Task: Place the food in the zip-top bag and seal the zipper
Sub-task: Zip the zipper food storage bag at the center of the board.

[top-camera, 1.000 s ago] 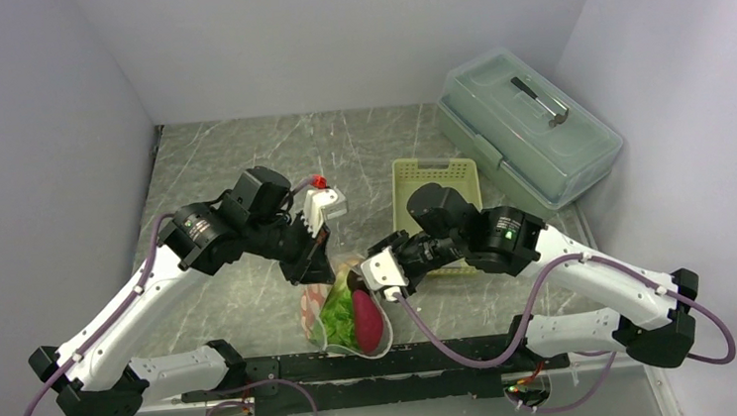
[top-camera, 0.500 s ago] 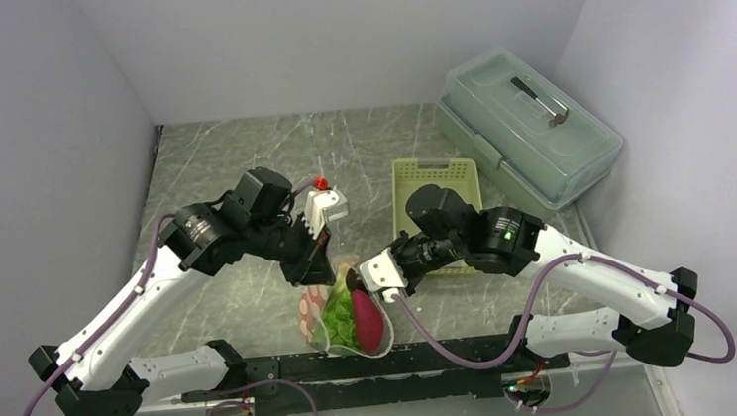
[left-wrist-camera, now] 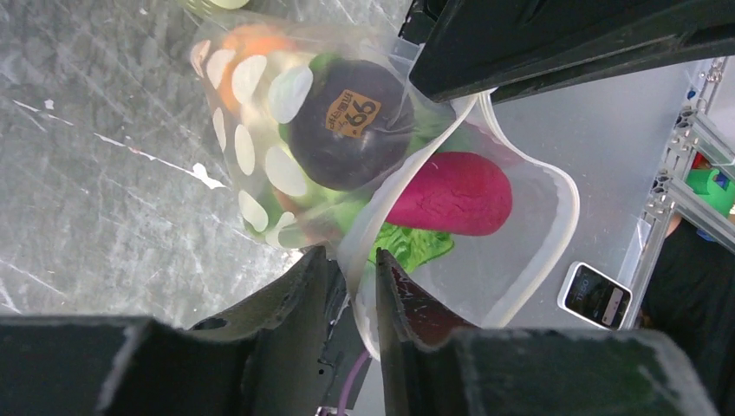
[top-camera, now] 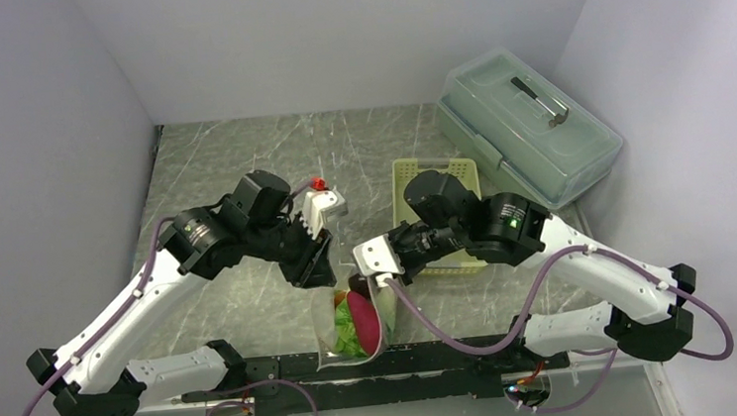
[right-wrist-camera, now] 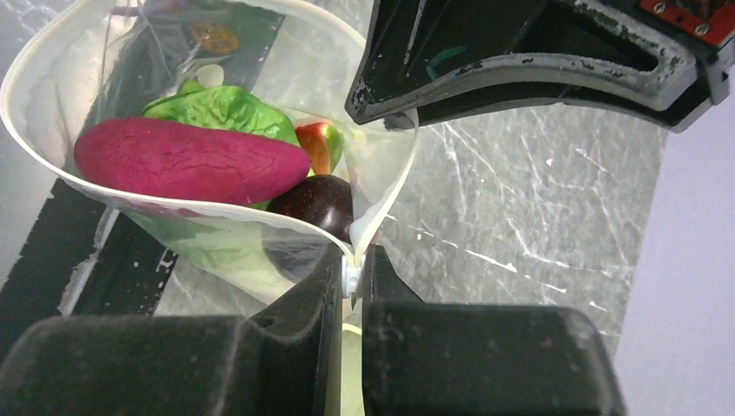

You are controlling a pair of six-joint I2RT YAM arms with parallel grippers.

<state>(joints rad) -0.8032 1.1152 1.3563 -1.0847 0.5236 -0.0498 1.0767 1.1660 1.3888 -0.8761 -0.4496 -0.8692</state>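
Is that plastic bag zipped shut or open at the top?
Open. The bag gapes in a wide loop, with the pink piece and lettuce showing through its mouth; the right gripper pinches only one end.

Right tool point(right-wrist-camera: 351, 264) clamped zipper point(right-wrist-camera: 374, 215); left tool point(left-wrist-camera: 354, 270) loosened; bag point(top-camera: 326, 323) narrowed.

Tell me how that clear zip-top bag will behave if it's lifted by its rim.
Probably floppy: the zip-top bag rim curves loosely where the right gripper pinches it. Likely bottom-heavy, since the maroon ball and magenta long piece sit inside. It may sag and swing.
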